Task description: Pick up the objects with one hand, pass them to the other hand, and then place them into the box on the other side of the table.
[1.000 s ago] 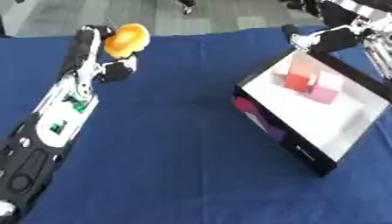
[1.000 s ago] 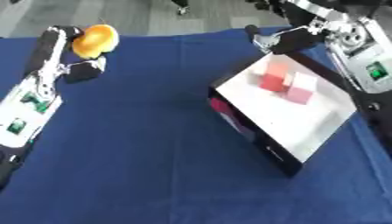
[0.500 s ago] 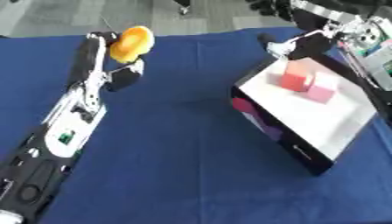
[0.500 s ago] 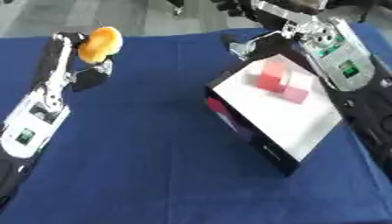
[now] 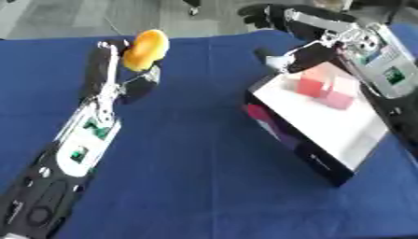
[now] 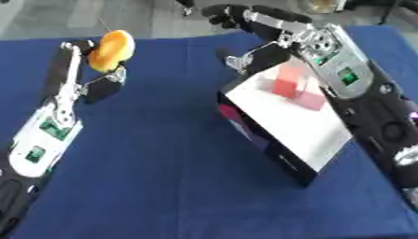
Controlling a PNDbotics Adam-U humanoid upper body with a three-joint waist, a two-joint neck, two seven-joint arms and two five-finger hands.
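A round orange-yellow object (image 5: 145,48) is held up above the blue table at the far left, with my left hand (image 5: 108,57) shut on it, fingers behind it and thumb below. A white-lined box with black sides (image 5: 326,125) lies tilted at the right and holds a red cube (image 5: 313,86) and a pink cube (image 5: 341,96). My right hand (image 6: 245,17) hovers open above the box's far left corner, fingers spread toward the left and thumb pointing left near the rim. A wide gap of blue cloth separates the two hands.
The blue tablecloth (image 5: 196,154) covers the whole work area. Grey floor and dark chair bases (image 5: 194,3) show beyond the far edge. My right forearm (image 6: 359,88) lies across the box's right side.
My right hand has swung left from beyond the box's far corner toward the table's middle. The left hand with the orange object has shifted slightly right.
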